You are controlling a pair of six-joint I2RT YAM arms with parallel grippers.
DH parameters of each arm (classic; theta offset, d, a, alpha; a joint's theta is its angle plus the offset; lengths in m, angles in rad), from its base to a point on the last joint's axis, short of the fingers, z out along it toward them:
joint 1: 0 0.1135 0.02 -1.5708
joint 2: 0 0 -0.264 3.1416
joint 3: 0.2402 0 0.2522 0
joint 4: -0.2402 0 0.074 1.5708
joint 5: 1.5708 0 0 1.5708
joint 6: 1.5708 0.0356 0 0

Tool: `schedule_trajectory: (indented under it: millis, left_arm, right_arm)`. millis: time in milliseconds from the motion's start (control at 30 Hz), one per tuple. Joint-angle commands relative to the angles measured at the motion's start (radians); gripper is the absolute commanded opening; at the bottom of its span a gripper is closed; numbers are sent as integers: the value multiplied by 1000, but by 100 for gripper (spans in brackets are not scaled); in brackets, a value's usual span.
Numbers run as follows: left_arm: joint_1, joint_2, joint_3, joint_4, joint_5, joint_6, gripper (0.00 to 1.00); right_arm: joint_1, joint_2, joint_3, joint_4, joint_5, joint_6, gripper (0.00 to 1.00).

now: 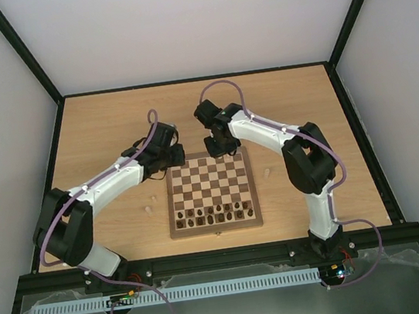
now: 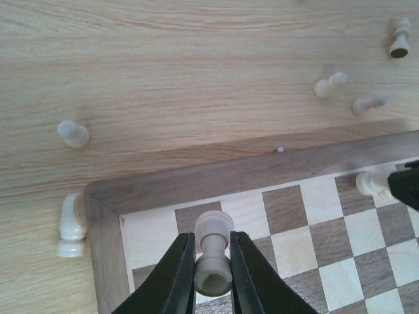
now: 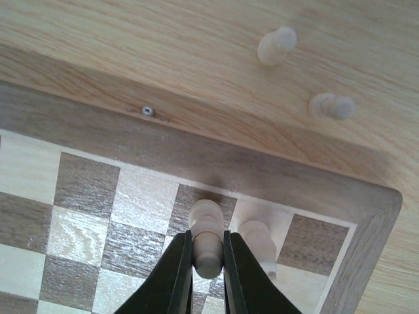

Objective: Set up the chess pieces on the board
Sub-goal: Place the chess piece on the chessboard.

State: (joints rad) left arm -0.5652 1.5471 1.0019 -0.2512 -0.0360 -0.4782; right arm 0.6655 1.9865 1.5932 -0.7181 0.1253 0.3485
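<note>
The board (image 1: pixel 171 209) lies in the middle of the table, with dark chessmen on its near rows. My left gripper (image 2: pixel 213 268) is shut on a cream chess piece (image 2: pixel 213 252) over the board's (image 2: pixel 216 173) far-left corner squares. My right gripper (image 3: pixel 208 255) is shut on another cream piece (image 3: pixel 208 229) over a dark square by the far edge frame (image 3: pixel 262 163). A cream piece (image 3: pixel 257 237) stands on the light square beside it. In the top view the left gripper (image 1: pixel 172 160) and right gripper (image 1: pixel 220 146) both hang at the board's far edge.
Loose cream pieces lie on the tabletop beyond the board: one (image 2: pixel 73 133) on its side, one (image 2: pixel 71 226) against the frame's left side, and others (image 2: pixel 329 84) (image 2: pixel 370 103) (image 2: pixel 398 38). Two more (image 3: pixel 276 46) (image 3: pixel 331 106) lie past the far-right corner.
</note>
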Motion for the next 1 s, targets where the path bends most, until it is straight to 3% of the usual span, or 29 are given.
schedule_trajectory:
  millis: [0,967]
  left_arm:
    - [5,14,23,-60,13,11,15]
    - [25,31,27,-91,-5,23,16]
  right_arm:
    - [-6,34,41,-17,14,5,3]
    - [3,40,-27,-15,-4,-1,6]
